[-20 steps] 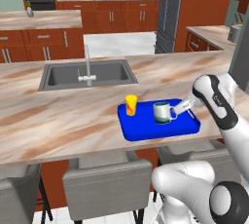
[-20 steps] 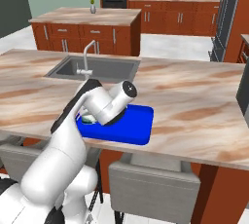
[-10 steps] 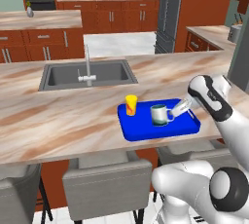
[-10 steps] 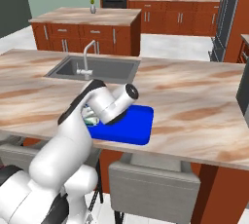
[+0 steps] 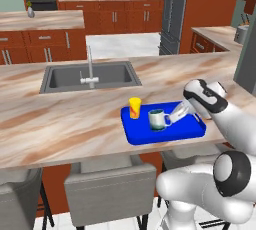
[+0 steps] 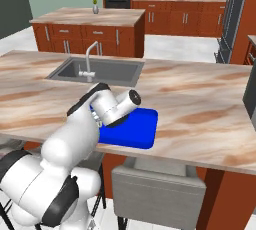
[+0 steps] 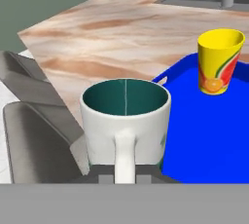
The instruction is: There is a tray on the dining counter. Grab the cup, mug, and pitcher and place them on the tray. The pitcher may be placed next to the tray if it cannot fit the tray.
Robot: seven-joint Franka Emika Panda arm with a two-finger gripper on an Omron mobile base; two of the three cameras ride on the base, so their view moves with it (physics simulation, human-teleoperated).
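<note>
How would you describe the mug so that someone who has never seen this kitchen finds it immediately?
Find the long beige-brown marbled counter with the steel sink; right of the sink lies a flat bright blue tray. Held above this tray is a white mug with a dark teal inside. Unlike the yellow handleless cup beside it, it has a white loop handle.

White mug (image 7: pixel 125 121) held upright above blue tray (image 7: pixel 209 135), handle nearest — yellow cup (image 7: pixel 219 61) beyond, marbled counter (image 7: pixel 112 33) behind.

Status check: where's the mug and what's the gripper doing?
Gripper shut on the mug handle. Mug held upright above the tray, near the cup, which stands upright on the tray. Nothing in the way.
</note>
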